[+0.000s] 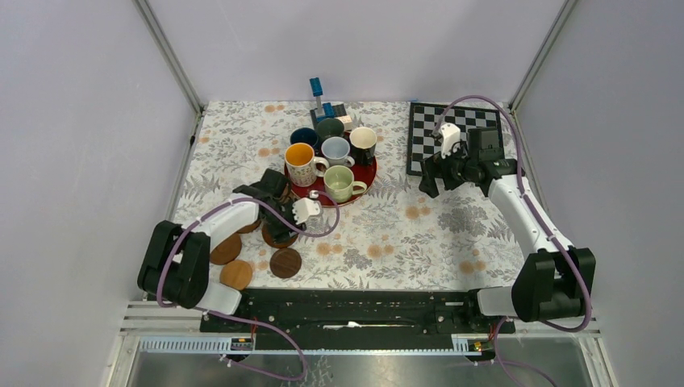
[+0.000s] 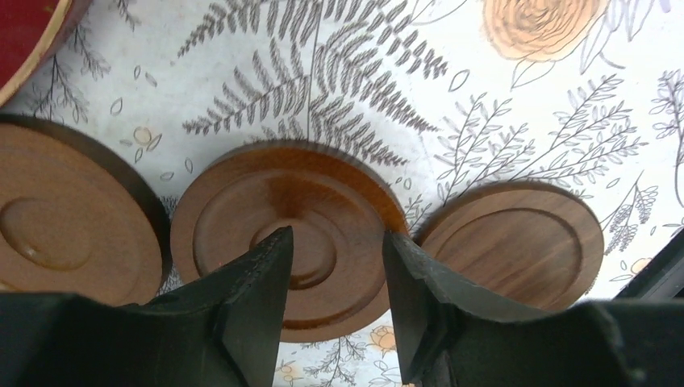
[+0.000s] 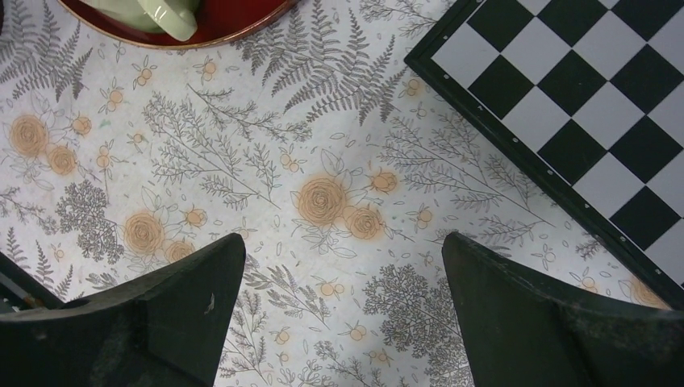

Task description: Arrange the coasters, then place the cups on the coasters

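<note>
Coasters (image 1: 236, 274) lie bunched near the table's (image 1: 452, 242) left edge, cups (image 1: 336, 151) all on the red tray (image 1: 373, 169). Your left gripper (image 2: 337, 236) is narrow over one coaster, grip unclear; your right gripper (image 3: 343, 240) is wide.

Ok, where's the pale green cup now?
Top view: the pale green cup stands on the red tray, at its near edge, in front of the light blue cup, right of the orange-lined cup.
</note>
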### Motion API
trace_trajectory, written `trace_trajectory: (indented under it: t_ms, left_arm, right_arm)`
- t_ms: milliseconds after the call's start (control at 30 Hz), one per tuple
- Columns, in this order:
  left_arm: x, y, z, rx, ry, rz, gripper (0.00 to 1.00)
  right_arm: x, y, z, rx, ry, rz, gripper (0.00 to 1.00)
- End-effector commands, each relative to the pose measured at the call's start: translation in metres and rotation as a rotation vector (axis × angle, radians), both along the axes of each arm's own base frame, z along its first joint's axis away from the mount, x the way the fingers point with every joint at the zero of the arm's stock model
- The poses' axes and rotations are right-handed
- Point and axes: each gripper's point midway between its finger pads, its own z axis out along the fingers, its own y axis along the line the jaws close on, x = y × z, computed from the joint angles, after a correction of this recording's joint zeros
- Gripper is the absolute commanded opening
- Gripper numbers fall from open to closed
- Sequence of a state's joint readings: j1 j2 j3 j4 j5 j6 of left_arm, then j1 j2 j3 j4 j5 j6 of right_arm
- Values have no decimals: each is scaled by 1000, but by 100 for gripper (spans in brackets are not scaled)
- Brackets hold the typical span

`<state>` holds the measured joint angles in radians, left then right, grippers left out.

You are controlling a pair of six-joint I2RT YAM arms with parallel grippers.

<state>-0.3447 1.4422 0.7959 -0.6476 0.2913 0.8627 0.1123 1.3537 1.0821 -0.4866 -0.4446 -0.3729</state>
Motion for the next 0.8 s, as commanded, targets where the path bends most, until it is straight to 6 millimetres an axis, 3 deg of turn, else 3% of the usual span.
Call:
trace_trajectory:
  t_ms: [0,367,767]
  left_arm:
    - [-3,-14,-10,26,9,-49,49]
    - [-22,-101,-15,-18,96,-212,46]
    - [-46,-250,12,-213,110,-386,48]
  right_arm:
    - [5,-1,24,52,-62,-9,100]
    - [9,-8,27,79,-56,-33,100]
    - [15,-20,31,74,-56,-73,100]
